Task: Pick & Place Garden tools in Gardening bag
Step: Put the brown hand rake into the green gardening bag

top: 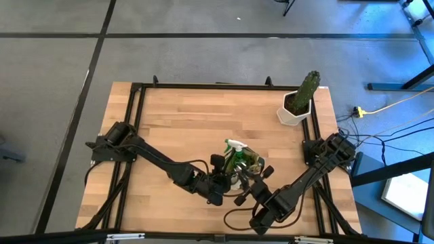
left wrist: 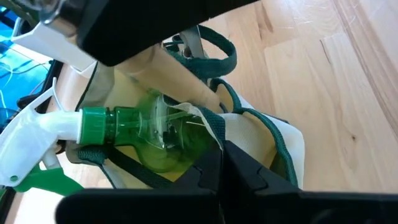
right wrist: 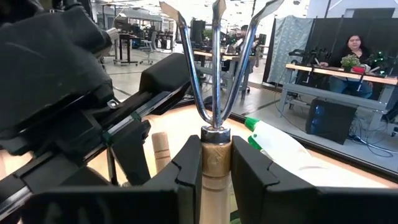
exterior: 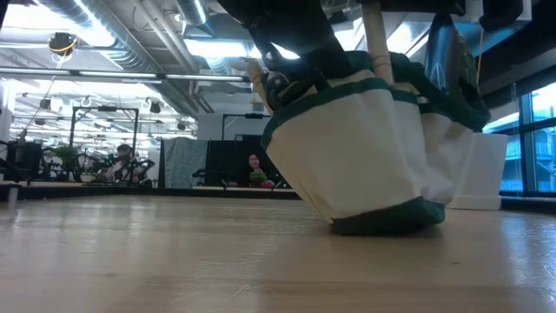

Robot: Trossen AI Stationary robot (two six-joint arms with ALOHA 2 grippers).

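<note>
The olive-green and beige gardening bag (top: pixel 253 163) stands near the middle of the table. In the low view it is tilted (exterior: pixel 365 165) and rests on one bottom edge (exterior: pixel 395 224). A green spray bottle (left wrist: pixel 149 134) with a white trigger head (top: pixel 234 145) and a wooden handle (left wrist: pixel 180 78) stick out of it. My left gripper (top: pixel 222 179) is shut on the bag's rim. My right gripper (top: pixel 246 183) is shut on the hand fork (right wrist: pixel 214 68) above the bag. Pruners and trowel blade are hidden. My left gripper pinches the bag's rim (left wrist: pixel 214 134), beige cloth with green trim, between its two fingers (left wrist: pixel 249 174), coming from the table's left side. That side of the bag is lifted, and the opposite bottom edge stays on the table. My right gripper pinches the fork's wooden handle (right wrist: pixel 215 163) just below the metal collar, between its two fingers (right wrist: pixel 186 171). The fingers lie about level and across the handle. The fork stands upright with its tines (right wrist: pixel 214 37) up. Its lower end is out of that view.
A cactus in a white hexagonal pot (top: pixel 297 107) stands at the table's far right corner. Bare wood (top: pixel 183 122) lies at the far left and middle. Black frame rails (top: pixel 139 108) run along the table's sides. People sit at desks (right wrist: pixel 354 46) in the room beyond.
</note>
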